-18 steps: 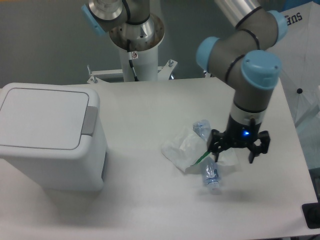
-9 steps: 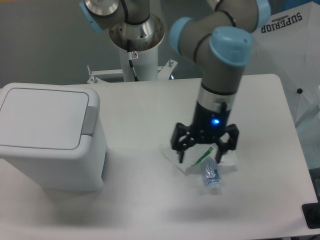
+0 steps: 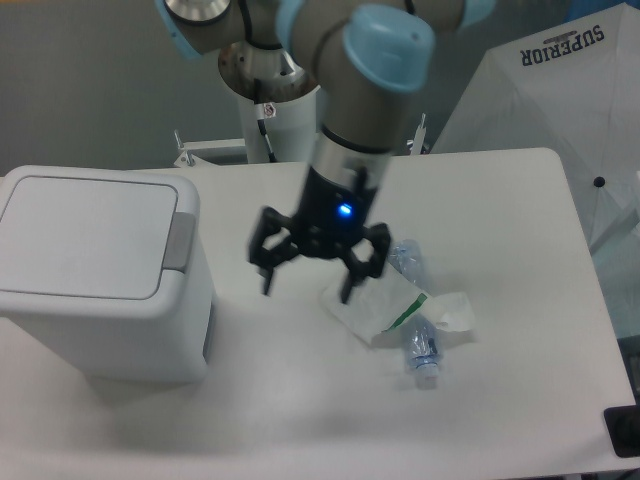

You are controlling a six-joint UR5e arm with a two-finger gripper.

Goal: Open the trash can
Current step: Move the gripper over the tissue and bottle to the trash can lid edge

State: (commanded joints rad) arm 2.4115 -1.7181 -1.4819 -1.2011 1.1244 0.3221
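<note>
the table (image 3: 500,180) is white with rounded corners and carries everything here. the trash can (image 3: 100,290) sits at the table's left edge, a boxy white bin with its flat lid (image 3: 90,235) lying closed, so nothing inside it can be seen. the grey push tab (image 3: 181,241) is on the lid's right edge, facing the middle of the table. the arm (image 3: 365,90) reaches down over the table's centre. its gripper (image 3: 305,281) hangs spread wide, fingers splayed apart and holding nothing, just right of the trash can and not touching it. just beside its right finger lies a crumpled white sheet, with a small plastic bottle (image 3: 423,350) on its lower right edge.
</note>
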